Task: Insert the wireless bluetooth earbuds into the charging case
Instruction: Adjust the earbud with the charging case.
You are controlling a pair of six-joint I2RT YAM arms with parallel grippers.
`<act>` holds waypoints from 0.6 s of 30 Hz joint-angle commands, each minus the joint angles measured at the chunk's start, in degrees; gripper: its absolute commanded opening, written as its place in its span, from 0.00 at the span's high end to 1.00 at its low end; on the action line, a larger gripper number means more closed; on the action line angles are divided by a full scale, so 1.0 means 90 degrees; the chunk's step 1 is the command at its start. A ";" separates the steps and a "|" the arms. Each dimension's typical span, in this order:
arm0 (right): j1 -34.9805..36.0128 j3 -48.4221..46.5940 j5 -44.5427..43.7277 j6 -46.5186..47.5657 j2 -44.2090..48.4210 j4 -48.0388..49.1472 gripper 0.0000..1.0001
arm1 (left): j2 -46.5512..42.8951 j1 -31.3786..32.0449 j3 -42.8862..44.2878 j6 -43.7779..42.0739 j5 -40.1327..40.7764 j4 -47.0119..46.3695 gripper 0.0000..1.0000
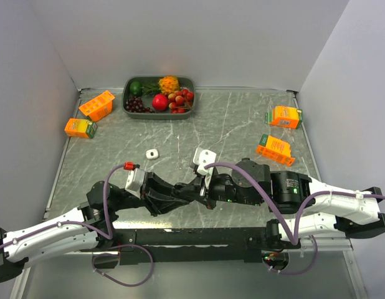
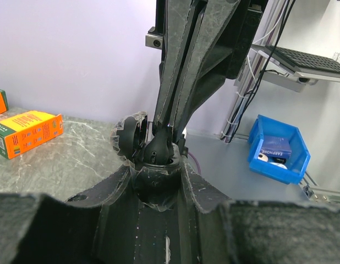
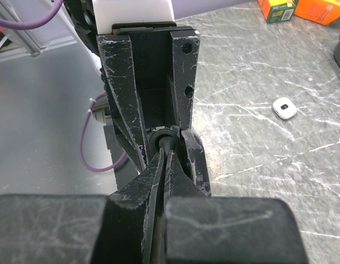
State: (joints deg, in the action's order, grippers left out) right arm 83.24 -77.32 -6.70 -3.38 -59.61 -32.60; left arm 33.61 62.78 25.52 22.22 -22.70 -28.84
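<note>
My left end effector (image 2: pixel 159 193) is clamped around the open black charging case (image 2: pixel 157 175), holding it above the middle of the bench (image 1: pixel 242 124). My right end effector (image 3: pixel 165 164) is pinched shut on a black earbud (image 3: pixel 165 144), which sits at the case's well. If the bud goes in tilted, it could jam on the rim or pop free on release and fall.

Grey marble table (image 1: pixel 242 124) (pale walls (image 1: pixel 211 37))
</note>
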 commanded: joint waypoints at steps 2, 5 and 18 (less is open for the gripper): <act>-0.0011 -0.0247 0.0168 0.0131 -0.0085 -0.0381 1.00 | -0.0033 -0.0013 0.0280 0.0022 0.0061 -0.0369 0.99; -0.0011 -0.0344 0.0236 0.0199 -0.0173 -0.0528 1.00 | 0.0006 -0.0003 0.0280 0.0012 0.0012 -0.0360 0.99; -0.0021 -0.0540 0.0647 0.0473 -0.0388 -0.0851 1.00 | 0.0036 -0.0003 0.0290 -0.0008 -0.0037 -0.0370 0.99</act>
State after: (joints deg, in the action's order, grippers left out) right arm 82.98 -80.66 -3.68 0.27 -62.41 -37.47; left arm 34.24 62.78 25.52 22.20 -24.21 -27.88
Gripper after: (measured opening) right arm 0.016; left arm 0.323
